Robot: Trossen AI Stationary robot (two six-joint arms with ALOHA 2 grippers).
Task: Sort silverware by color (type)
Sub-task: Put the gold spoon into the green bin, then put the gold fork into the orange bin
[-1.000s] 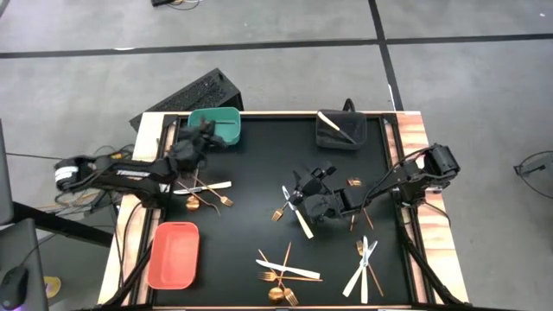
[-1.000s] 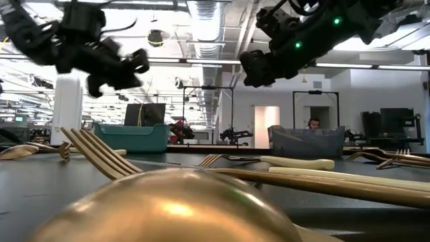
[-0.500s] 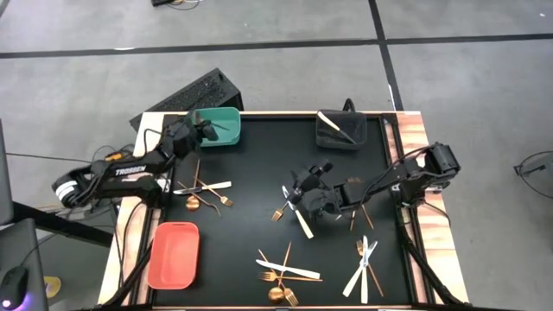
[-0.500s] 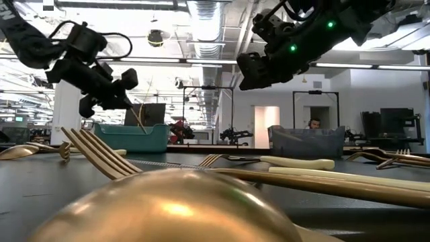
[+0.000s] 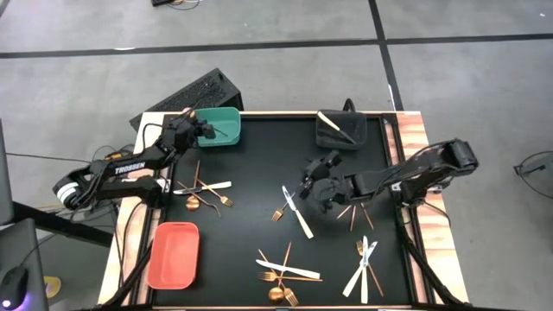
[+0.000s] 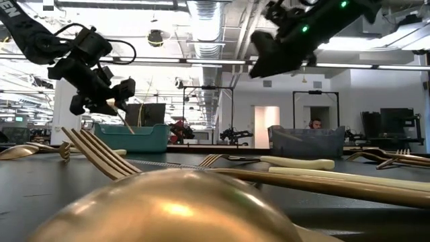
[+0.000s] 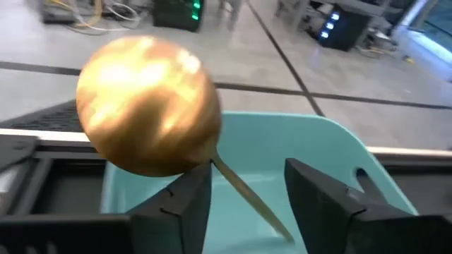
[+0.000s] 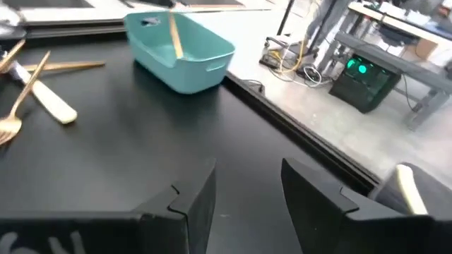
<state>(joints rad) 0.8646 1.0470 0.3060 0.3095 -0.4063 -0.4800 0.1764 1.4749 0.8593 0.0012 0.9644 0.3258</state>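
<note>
High view: the left gripper (image 5: pixel 200 130) hung over the teal bin (image 5: pixel 226 117) at the upper left of the black tabletop (image 5: pixel 259 173), its jaws open, letting go of a gold spoon (image 5: pixel 210 130) whose handle slanted down into the bin. In the left wrist view the spoon's bowl (image 7: pixel 147 106) filled the upper left of the frame, the thin handle running between the two dark fingers (image 7: pixel 185 204) with the teal bin (image 7: pixel 332 152) behind. In the low view the same gripper (image 6: pixel 111 94) appeared at upper left, the spoon handle pointing down toward the teal bin (image 6: pixel 131 138).

The right gripper (image 5: pixel 321 183) hovered above the middle of the tabletop, just right of a white knife (image 5: pixel 298 212) and a gold fork (image 5: pixel 279 212); its jaws were released and held nothing, as the right wrist view showed by the gap between its fingers (image 8: pixel 191 201).

The remaining silverware lay scattered: a white knife crossed with gold pieces (image 5: pixel 203 190) at centre left, a second cluster (image 5: pixel 285 272) at the lower centre, white knives with gold pieces (image 5: pixel 365 263) at lower right, and gold sticks (image 5: pixel 354 212) just beside the right gripper. A dark bin (image 5: pixel 340 131) at the upper right held a white knife. A salmon bin (image 5: pixel 174 254) sat at the lower left.
</note>
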